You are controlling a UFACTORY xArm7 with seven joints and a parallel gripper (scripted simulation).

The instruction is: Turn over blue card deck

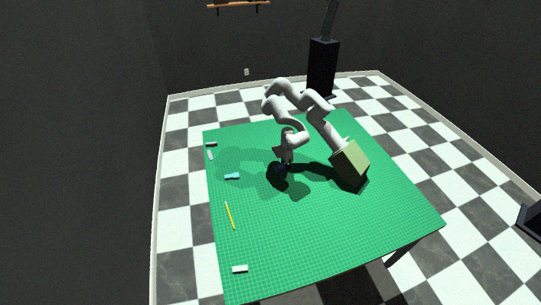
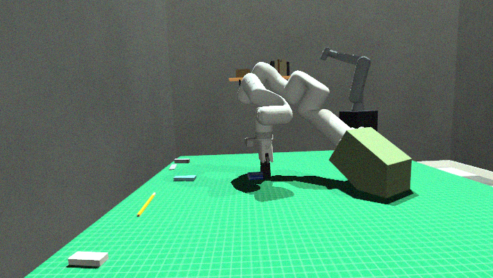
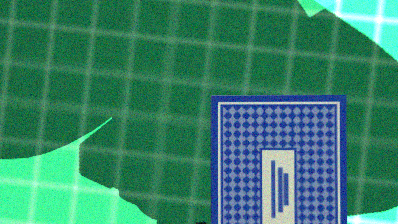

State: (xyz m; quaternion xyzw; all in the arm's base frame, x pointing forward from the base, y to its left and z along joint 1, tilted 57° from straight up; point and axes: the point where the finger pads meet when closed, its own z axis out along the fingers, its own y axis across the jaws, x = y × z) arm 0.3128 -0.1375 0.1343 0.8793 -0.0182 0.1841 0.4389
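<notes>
The blue boxed card deck (image 3: 278, 160) lies flat on the green mat (image 1: 305, 198), its patterned face up, in the arm's shadow near the mat's middle. It shows as a small blue slab in the side view (image 2: 255, 176) and a dark spot in the overhead view (image 1: 281, 167). My gripper (image 2: 265, 169) points straight down just beside the deck, close to the mat, with its fingers open. In the overhead view the gripper (image 1: 285, 161) stands right over the deck. The fingertips are out of the wrist view, so I cannot tell whether they touch the deck.
A tilted olive box (image 1: 350, 162) sits on the mat to the right. To the left lie a light blue block (image 1: 232, 175), two grey blocks (image 1: 211, 144), a yellow pencil (image 1: 229, 215) and a white block (image 1: 240, 268). A black pedestal (image 1: 322, 66) stands at the back.
</notes>
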